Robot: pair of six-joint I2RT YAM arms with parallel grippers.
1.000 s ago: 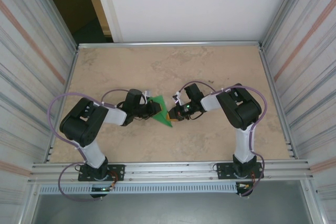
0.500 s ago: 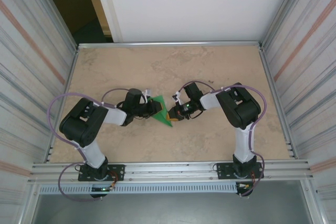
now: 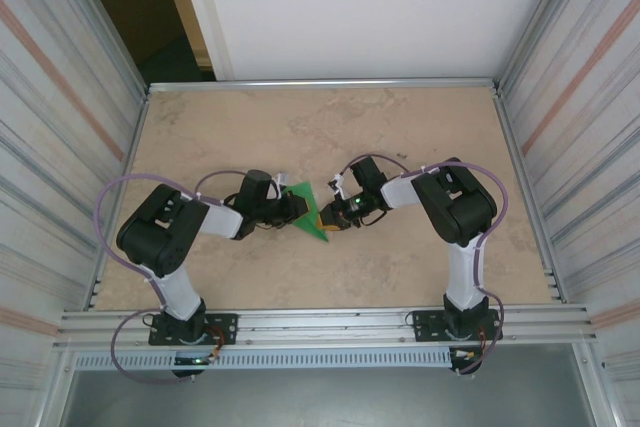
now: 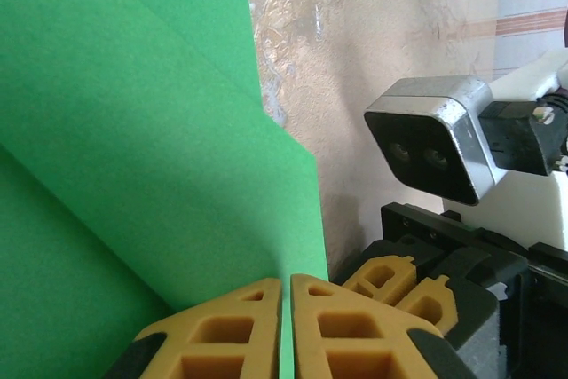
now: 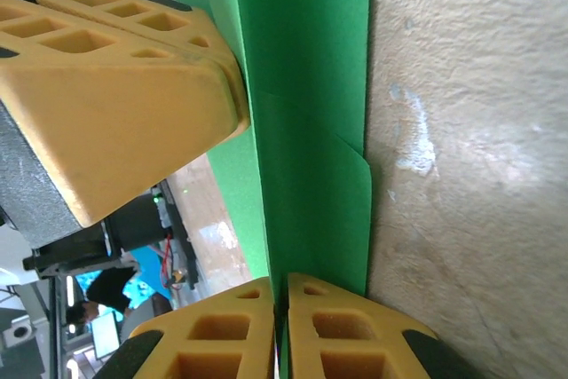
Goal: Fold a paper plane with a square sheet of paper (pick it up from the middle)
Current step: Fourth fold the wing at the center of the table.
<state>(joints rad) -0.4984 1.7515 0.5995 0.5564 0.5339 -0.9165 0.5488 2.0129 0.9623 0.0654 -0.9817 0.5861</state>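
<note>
The square sheet of paper is bright green and folded into a pointed triangular shape. It lies at the table's centre between both grippers. My left gripper reaches in from the left, its yellow fingers shut on a layered edge of the paper. From the right, my right gripper is shut on an upright fold of the paper. In the right wrist view the left gripper's fingers are close by at upper left. The two grippers nearly touch.
The beige marbled table has metal rails along its edges and corrugated walls on both sides. In the left wrist view the right arm's wrist camera and its yellow fingers sit just beyond the paper.
The right gripper has stayed in place at the paper. The left arm's elbow has shifted a little. The paper stays where it was.
</note>
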